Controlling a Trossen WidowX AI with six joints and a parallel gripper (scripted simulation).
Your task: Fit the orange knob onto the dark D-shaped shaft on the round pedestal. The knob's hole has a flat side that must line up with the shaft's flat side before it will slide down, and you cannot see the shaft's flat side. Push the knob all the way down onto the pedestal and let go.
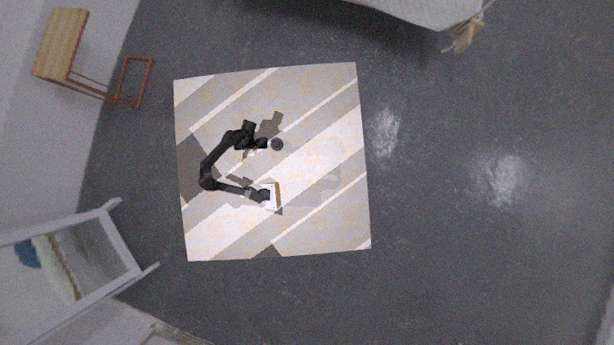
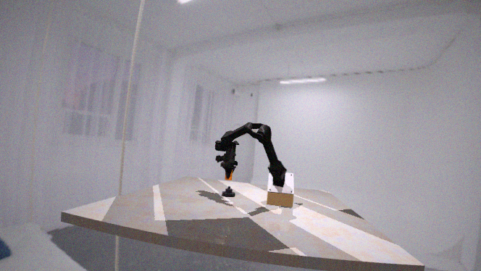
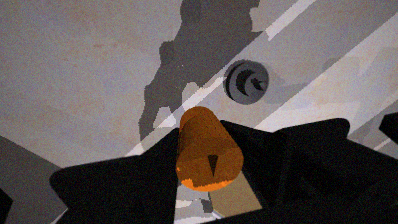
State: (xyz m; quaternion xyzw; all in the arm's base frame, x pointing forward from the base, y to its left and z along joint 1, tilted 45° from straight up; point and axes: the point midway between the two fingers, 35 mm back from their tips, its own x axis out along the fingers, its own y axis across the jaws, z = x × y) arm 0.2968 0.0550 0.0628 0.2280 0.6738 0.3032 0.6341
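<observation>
The gripper [image 3: 210, 165] is clenching the orange knob [image 3: 207, 147] between its jaws at lower centre of the wrist frame, holding it above the counter [image 2: 224, 232]. The round pedestal [image 3: 246, 82] with its dark D-shaped shaft [image 3: 256, 82] is sitting upper right of the knob, apart from it.

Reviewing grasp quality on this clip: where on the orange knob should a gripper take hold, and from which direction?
Grip the orange knob on its round side wall near the upper end, coming from above. It is a short cylinder whose bottom face must stay free for the shaft on the pedestal. The gripper is shut on it that way, knob hanging below the fingers, above the table.
</observation>
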